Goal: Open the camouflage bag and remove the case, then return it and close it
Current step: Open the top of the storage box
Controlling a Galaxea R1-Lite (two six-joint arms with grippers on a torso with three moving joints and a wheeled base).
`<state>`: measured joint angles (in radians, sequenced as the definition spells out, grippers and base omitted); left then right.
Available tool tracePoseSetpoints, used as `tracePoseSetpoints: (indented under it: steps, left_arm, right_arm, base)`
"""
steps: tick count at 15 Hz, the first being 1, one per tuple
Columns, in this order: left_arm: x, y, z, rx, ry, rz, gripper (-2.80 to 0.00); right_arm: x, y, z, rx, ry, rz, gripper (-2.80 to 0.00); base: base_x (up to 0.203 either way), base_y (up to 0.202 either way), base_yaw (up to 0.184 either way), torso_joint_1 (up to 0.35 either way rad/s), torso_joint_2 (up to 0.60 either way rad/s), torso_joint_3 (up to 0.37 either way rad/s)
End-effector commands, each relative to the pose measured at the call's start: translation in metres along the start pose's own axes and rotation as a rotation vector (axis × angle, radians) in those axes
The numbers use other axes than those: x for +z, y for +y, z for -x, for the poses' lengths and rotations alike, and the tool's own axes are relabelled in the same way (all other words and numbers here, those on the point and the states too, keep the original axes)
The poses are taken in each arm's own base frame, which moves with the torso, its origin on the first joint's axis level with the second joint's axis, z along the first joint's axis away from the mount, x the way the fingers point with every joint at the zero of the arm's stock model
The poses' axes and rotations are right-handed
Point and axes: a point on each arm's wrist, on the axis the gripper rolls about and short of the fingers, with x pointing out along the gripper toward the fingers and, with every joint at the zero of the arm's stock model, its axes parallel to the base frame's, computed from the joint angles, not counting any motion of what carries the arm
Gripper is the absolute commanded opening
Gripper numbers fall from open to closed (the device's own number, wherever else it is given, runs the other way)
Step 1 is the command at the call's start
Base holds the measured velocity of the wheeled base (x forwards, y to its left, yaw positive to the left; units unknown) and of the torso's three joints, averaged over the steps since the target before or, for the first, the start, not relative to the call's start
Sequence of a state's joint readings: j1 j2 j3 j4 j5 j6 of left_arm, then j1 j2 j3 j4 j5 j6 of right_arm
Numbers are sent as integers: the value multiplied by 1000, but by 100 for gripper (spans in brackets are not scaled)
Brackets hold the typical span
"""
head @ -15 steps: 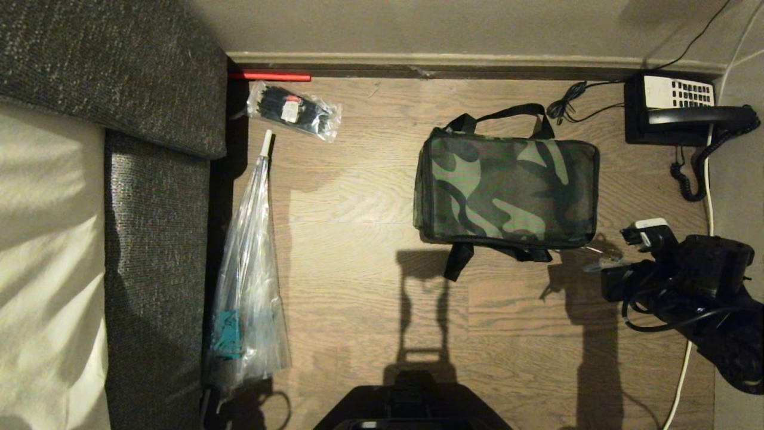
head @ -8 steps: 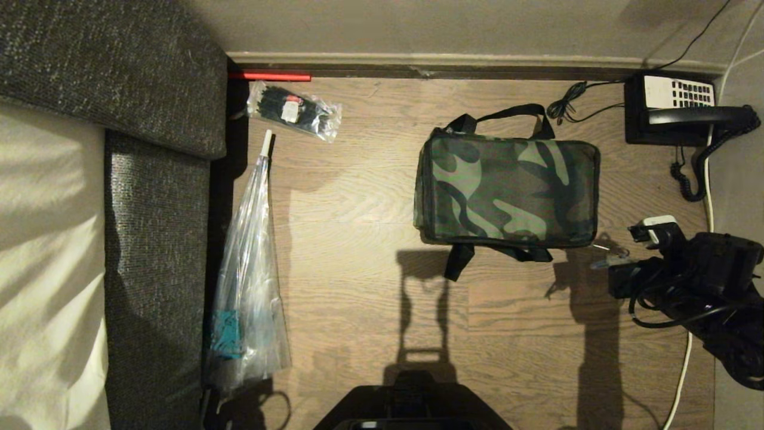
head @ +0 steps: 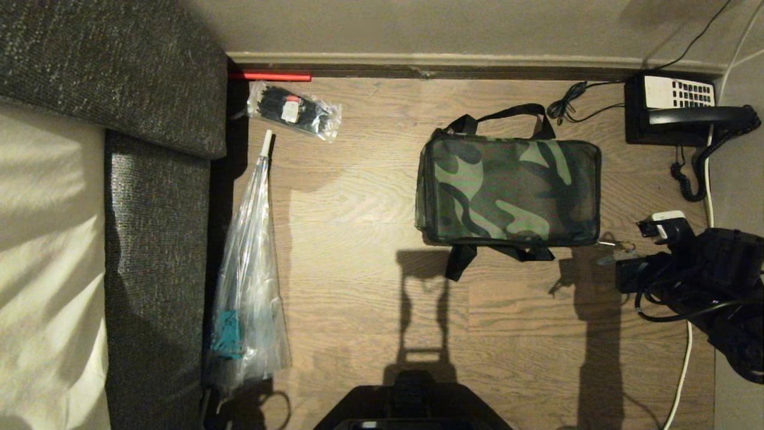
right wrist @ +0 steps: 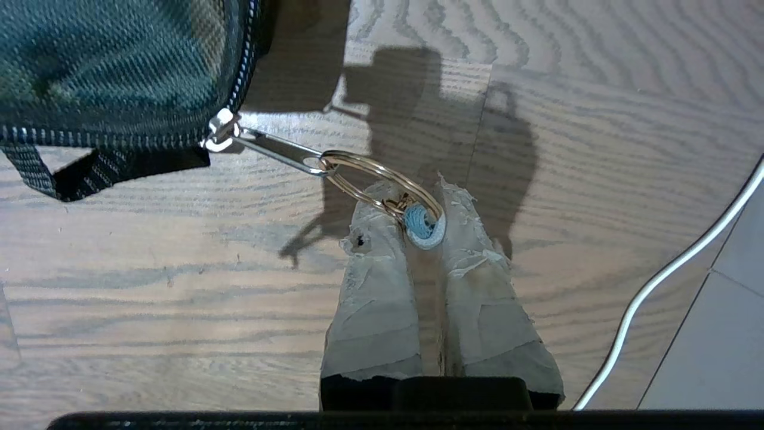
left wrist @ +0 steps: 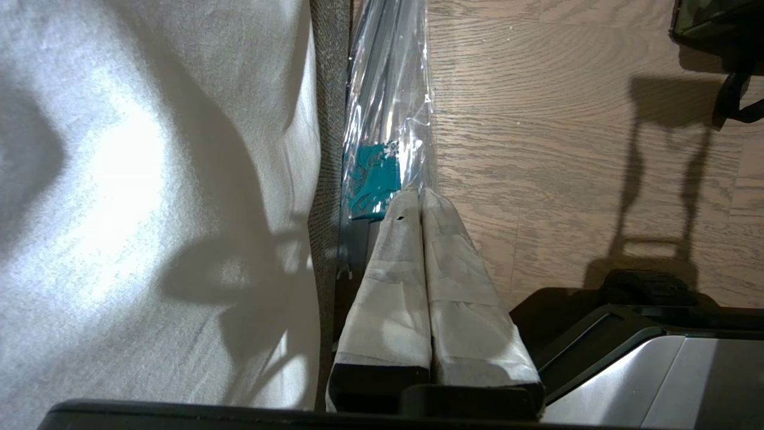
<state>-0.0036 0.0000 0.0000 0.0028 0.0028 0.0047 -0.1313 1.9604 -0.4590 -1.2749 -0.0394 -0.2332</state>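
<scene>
Camouflage bag (head: 508, 192) lies closed on floor, centre-right of head view, long axis left-right. Right gripper (right wrist: 425, 222), off bag's lower-right corner, pinches light blue loop (right wrist: 422, 226) on zip pull (right wrist: 271, 149). Left gripper (left wrist: 419, 202) closed, empty, far left.

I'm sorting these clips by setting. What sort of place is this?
Probably a hotel room or bedroom: wood-look floor, a bed with pale sheets and grey upholstered frame, and a corded desk phone on the floor by the wall.
</scene>
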Motion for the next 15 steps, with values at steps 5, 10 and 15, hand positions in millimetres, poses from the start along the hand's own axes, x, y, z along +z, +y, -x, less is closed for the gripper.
tracePoseSetpoints:
  steps: [5, 10, 15]
  left_arm:
    - [0, 0, 0, 1, 2, 0, -280]
    - [0, 0, 0, 1, 2, 0, -280]
    - [0, 0, 0, 1, 2, 0, -280]
  right_arm:
    - [5, -1, -1, 11, -29, -6, -280]
    - [6, -2, -2, 6, -36, 1, -280]
    - [11, -4, -4, 0, -57, 2, -280]
  base:
    - [0, 0, 0, 0, 0, 0]
    - [0, 0, 0, 0, 0, 0]
    - [0, 0, 0, 0, 0, 0]
